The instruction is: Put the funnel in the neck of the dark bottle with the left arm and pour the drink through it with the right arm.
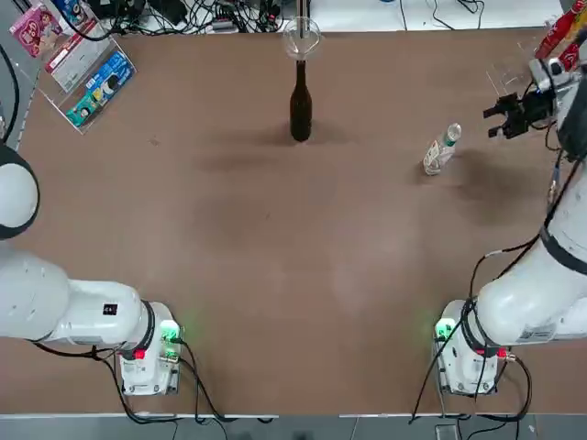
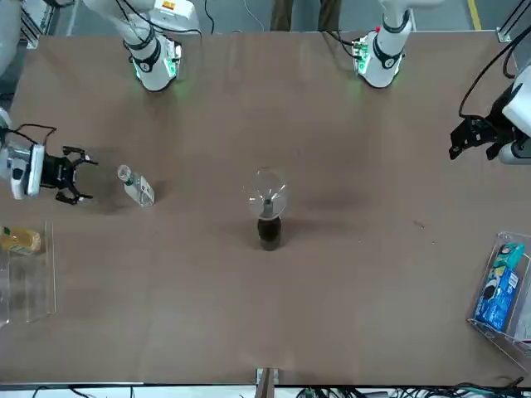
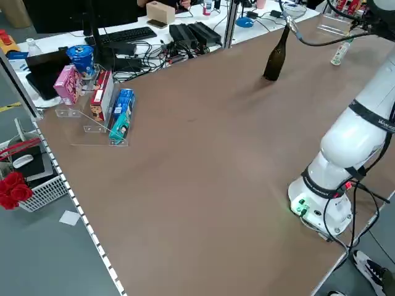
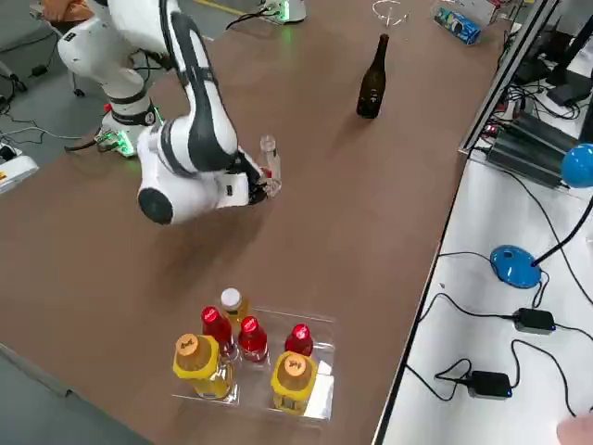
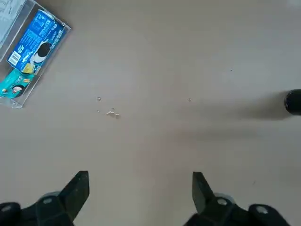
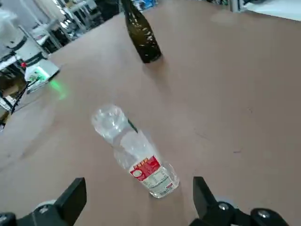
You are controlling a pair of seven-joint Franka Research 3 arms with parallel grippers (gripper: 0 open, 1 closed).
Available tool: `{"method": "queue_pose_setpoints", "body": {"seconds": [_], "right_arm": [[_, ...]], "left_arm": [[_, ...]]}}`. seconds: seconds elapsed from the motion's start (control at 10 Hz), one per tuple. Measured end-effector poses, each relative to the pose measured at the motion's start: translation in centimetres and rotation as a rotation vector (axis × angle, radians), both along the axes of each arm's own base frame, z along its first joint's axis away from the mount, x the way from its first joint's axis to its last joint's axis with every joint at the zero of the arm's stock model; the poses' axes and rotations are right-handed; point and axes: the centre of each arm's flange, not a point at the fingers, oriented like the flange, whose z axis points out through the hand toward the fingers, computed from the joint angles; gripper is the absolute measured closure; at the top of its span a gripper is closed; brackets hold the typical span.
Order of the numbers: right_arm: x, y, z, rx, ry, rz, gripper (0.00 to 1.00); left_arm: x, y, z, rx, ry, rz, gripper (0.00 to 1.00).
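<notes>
My right gripper (image 2: 93, 177) is wide open just beside the plastic bottle (image 1: 441, 149), with bare table (image 1: 266, 247) between that and the dark bottle (image 1: 301, 110). The funnel (image 1: 302, 38) sits in its neck, toward the far edge. My left gripper (image 5: 141, 175), also wide, hangs near the left-hand tray (image 1: 85, 130).

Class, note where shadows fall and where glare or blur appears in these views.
Top view: soft shadows beside the dark bottle and small clear bottle. Right wrist view: green glow on the table; background beyond it blurred. Left wrist view: soft shadow beside the dark bottle.
</notes>
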Motion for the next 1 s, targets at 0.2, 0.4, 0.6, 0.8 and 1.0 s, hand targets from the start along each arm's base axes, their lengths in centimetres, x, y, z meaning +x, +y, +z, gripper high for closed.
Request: {"method": "queue_pose_setpoints", "body": {"seconds": [0.2, 0.4, 0.6, 0.8, 1.0], "right_arm": [[0.4, 0.4, 4.4, -0.100, 0.102, -0.056, 0.00], [1.2, 1.7, 9.6, -0.218, 0.233, -0.137, 0.00], [2.4, 3.6, 15.9, -0.347, 0.335, -0.245, 0.00], [3.0, 6.3, 21.2, -0.489, 0.453, -0.404, 0.00], [3.0, 9.9, 25.5, -0.596, 0.536, -0.573, 0.00]], "left_arm": [[0.0, 0.0, 0.0, 0.000, 0.000, 0.001, 0.03], [0.0, 0.0, 0.0, 0.000, 0.000, 0.001, 0.03], [0.0, 0.1, 0.0, 0.000, 0.000, 0.002, 0.03], [0.0, 0.1, 0.0, 0.000, 0.000, 0.002, 0.03], [0.0, 0.1, 0.0, 0.000, 0.000, 0.002, 0.03]]}}
